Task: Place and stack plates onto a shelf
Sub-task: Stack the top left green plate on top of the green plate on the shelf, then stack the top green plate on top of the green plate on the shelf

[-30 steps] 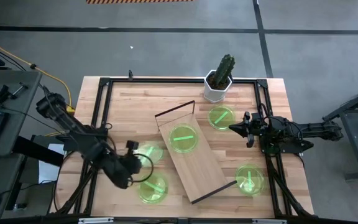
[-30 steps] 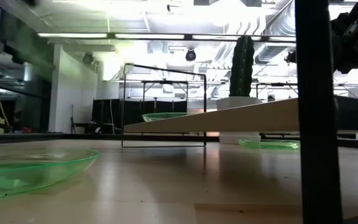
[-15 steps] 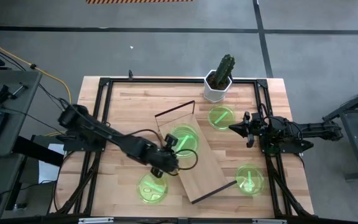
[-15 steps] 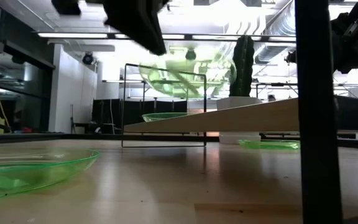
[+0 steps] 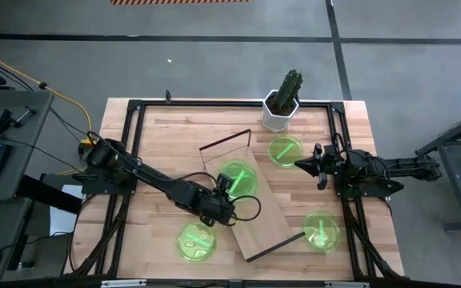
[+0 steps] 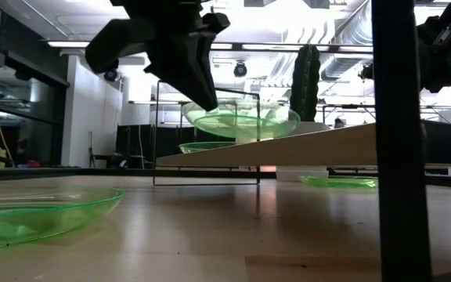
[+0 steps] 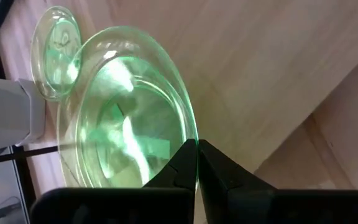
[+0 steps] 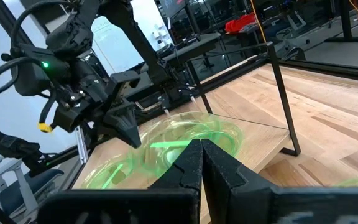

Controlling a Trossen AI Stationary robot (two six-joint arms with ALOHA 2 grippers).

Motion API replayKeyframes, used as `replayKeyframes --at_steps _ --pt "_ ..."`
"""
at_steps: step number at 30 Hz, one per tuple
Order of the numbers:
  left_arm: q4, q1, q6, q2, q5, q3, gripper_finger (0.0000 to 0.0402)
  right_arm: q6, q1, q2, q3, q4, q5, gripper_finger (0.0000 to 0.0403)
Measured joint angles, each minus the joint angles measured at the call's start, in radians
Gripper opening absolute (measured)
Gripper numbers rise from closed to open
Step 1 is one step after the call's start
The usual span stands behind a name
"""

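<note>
My left gripper (image 5: 225,192) is shut on a green plate (image 6: 241,121) and holds it over the light-wood shelf (image 5: 270,216), just above another plate (image 6: 206,146) that lies on the board. From above the two plates overlap (image 5: 237,178). Three more plates lie flat on the table: one by the cactus pot (image 5: 284,150), one near right (image 5: 322,230), one near left (image 5: 197,240). My right gripper (image 5: 298,166) hangs shut and empty at the table's right side, clear of the plates. My left gripper pinches the plate's rim (image 7: 193,144) between its two fingers, on the side toward the table's near left. The fingers (image 6: 207,98) slant down from the left. The plate is lifted, close to level, just over the shelf plate. Whether the two touch I cannot tell.
A white hexagonal pot with a cactus (image 5: 282,108) stands at the table's far edge, behind the shelf. The shelf lies slantwise, with thin dark frame ends (image 5: 226,142). A black metal frame (image 5: 134,108) runs around the tabletop.
My left gripper has gone from the table's near left toward the right, over the shelf, then sunk. The plate it carries has left the table beside the shelf, was tilted high half a second ago, and now hangs lower and nearly level above the shelf plate.
</note>
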Motion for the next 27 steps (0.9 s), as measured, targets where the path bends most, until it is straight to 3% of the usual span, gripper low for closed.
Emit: replayKeyframes --at_steps 9,15,22,27 --pt "-0.003 0.064 -0.048 0.0 0.004 0.0 0.0014 0.0 0.0 0.0 0.0 0.0 0.0 0.0" --pt "-0.002 0.099 -0.057 0.0 0.074 0.0 0.0036 0.0 0.0 0.0 0.0 0.0 0.0 0.0" --pt "-0.012 0.111 -0.068 0.0 0.084 0.003 0.008 -0.002 0.0 0.0 0.0 0.0 0.0 0.0" --pt "-0.159 0.119 -0.163 -0.001 0.126 0.115 0.0122 -0.002 0.0 0.0 0.0 0.0 0.0 0.0"
